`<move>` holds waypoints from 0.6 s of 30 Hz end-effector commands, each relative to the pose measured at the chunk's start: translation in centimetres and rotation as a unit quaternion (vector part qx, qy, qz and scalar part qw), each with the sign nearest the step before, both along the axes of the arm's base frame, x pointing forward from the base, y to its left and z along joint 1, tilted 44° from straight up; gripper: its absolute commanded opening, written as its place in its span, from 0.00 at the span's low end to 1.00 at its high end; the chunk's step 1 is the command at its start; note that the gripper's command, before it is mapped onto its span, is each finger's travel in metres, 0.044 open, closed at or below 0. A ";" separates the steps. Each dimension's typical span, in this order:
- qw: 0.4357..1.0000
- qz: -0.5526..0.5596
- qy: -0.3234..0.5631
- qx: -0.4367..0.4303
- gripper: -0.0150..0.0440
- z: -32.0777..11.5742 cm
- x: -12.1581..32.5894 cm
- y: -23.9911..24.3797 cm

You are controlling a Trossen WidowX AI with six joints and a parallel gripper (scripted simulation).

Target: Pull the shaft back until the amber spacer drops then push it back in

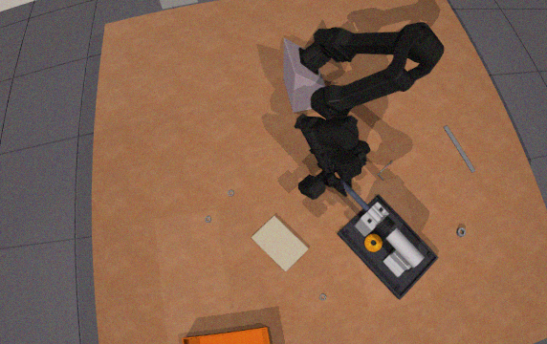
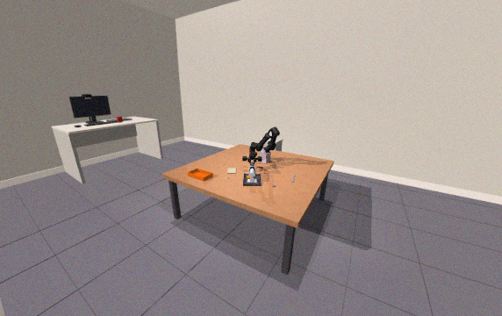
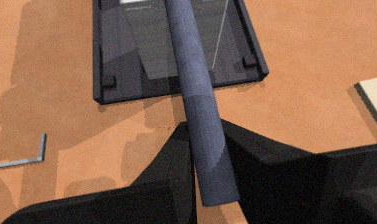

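My gripper (image 1: 339, 182) (image 3: 198, 126) is shut on the blue-grey shaft (image 1: 357, 197) (image 3: 191, 65), near its free end. The shaft runs from the fingers into the pale block (image 1: 363, 225) at the near end of the dark tray (image 1: 369, 267) (image 3: 139, 97). The amber spacer (image 1: 373, 243) (image 2: 248, 177) lies flat in the tray beside the line of the shaft, off it, its hole facing up. A dark part (image 1: 387, 224) sits between the block and a white cylinder (image 1: 404, 247). The shaft's far end is hidden. The wrist view does not show the spacer.
A cream pad (image 1: 279, 244) lies left of the tray, an orange bin (image 1: 230, 337) at the lower edge. A hex key (image 1: 386, 168) (image 3: 42, 148) lies near the gripper, a metal bar (image 1: 459, 149) and a ring (image 1: 461, 231) to the right.
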State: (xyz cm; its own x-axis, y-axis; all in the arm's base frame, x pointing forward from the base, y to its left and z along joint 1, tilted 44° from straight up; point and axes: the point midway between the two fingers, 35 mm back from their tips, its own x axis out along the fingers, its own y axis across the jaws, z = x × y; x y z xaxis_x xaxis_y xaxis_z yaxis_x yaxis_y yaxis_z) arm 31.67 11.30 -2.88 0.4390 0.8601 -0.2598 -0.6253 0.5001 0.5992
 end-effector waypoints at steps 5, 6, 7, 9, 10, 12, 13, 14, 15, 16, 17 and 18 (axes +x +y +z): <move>1.000 0.002 0.001 0.001 0.25 0.0 0.0 0.0; 1.000 0.002 0.001 0.001 0.25 0.0 0.1 0.0; 1.000 0.002 0.001 0.001 0.25 0.0 0.1 0.0; 1.000 0.002 0.001 0.001 0.25 0.1 0.1 0.1; 1.000 0.002 0.001 0.001 0.25 0.1 0.2 0.1; 1.000 0.002 0.001 0.001 0.25 0.1 0.2 0.1; 1.000 0.002 0.001 0.001 0.25 0.1 0.3 0.1; 1.000 0.002 0.001 0.001 0.25 0.2 0.3 0.1; 1.000 0.002 0.001 0.001 0.25 0.2 0.4 0.2; 1.000 0.002 0.001 0.001 0.25 0.2 0.4 0.2; 1.000 0.002 0.001 0.001 0.25 0.2 0.4 0.2; 1.000 0.002 0.001 0.001 0.25 0.2 0.5 0.2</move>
